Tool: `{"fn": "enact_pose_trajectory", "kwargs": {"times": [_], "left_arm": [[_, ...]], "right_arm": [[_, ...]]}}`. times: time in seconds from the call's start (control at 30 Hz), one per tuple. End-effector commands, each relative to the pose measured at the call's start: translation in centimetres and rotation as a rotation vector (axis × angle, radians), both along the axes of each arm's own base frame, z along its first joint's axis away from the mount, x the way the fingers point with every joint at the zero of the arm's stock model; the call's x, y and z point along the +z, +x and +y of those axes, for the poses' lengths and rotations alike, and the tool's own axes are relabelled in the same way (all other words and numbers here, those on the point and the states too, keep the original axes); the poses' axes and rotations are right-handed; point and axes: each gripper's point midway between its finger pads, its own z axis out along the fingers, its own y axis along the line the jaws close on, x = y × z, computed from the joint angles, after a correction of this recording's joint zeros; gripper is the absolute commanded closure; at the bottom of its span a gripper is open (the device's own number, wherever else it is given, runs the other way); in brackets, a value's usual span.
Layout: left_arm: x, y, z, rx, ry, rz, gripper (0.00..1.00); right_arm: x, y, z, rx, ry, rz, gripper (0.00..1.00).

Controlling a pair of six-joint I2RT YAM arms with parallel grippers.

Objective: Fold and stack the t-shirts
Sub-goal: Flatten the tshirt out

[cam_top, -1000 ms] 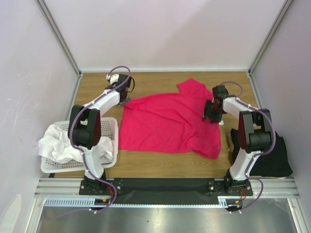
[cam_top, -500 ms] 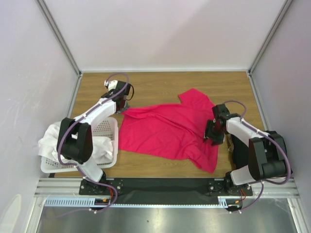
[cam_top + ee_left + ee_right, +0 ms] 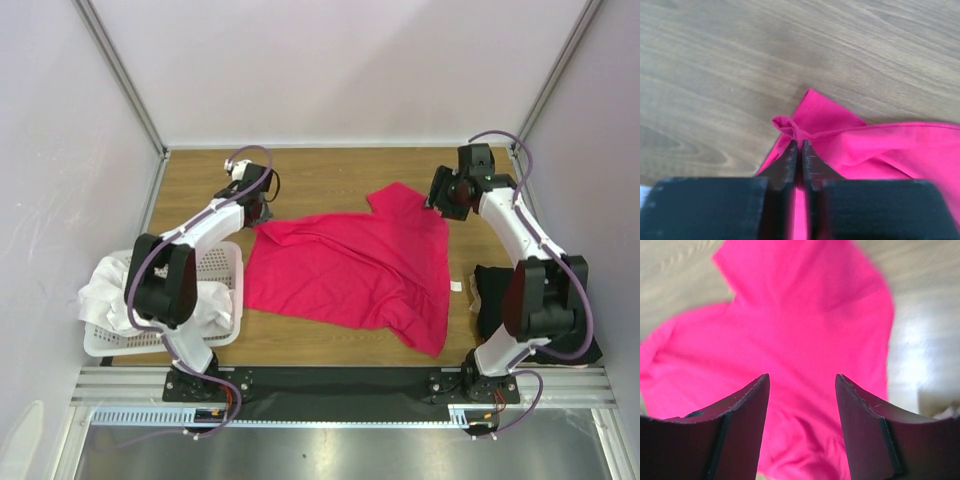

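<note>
The crimson-pink t-shirt (image 3: 350, 268) lies spread and wrinkled on the wooden table. My left gripper (image 3: 254, 212) is shut on its far-left corner, and the left wrist view shows the pinched fabric (image 3: 799, 131) at the fingertips. My right gripper (image 3: 441, 198) is open and empty, raised above the shirt's far-right sleeve; the right wrist view shows the shirt (image 3: 805, 340) below its spread fingers. A black t-shirt (image 3: 540, 320) lies at the right edge. White t-shirts (image 3: 125, 295) fill the basket.
A white perforated basket (image 3: 215, 265) stands at the left by the left arm. A small white tag (image 3: 456, 286) lies on the table right of the pink shirt. Grey walls close in the table on three sides.
My right gripper has let go of the pink shirt's right side, opened, and moved to the far right corner. The shirt's right side has dropped to the table. The left gripper stays pinching.
</note>
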Motion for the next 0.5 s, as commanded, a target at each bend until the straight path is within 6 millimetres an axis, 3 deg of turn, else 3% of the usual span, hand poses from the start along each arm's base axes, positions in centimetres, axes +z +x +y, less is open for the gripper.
{"fn": "enact_pose_trajectory", "kwargs": {"times": [0.0,0.03,0.1,0.13,0.2,0.33,0.43,0.47], "left_arm": [[1.3,2.4,-1.1,-0.031,-0.003,-0.036,0.8],[1.0,2.3,-0.5,-0.01,0.017,-0.023,0.62],[1.5,2.8,-0.3,-0.005,0.008,-0.033,0.37],[1.8,3.0,-0.1,0.005,0.0,-0.043,0.1],[2.6,3.4,0.4,0.029,-0.011,-0.059,0.01],[3.2,4.1,1.1,0.091,-0.025,-0.052,0.0],[1.8,4.3,1.9,0.159,-0.018,0.01,0.0],[0.9,3.5,2.2,0.179,-0.016,0.068,0.01]], "right_arm": [[0.2,2.4,-0.8,0.005,0.015,-0.019,0.39],[0.1,3.0,-1.0,0.009,0.006,-0.021,0.39],[-0.1,3.5,-1.1,0.011,0.0,-0.024,0.39],[-0.2,3.7,-1.0,0.018,-0.001,-0.024,0.38],[-0.6,4.1,-0.9,0.022,0.003,-0.017,0.38],[-1.3,5.2,-0.3,0.036,0.028,-0.009,0.38],[-2.1,6.1,-0.1,0.043,0.034,-0.005,0.38],[-2.4,6.2,0.0,0.043,0.035,0.006,0.38]]}}
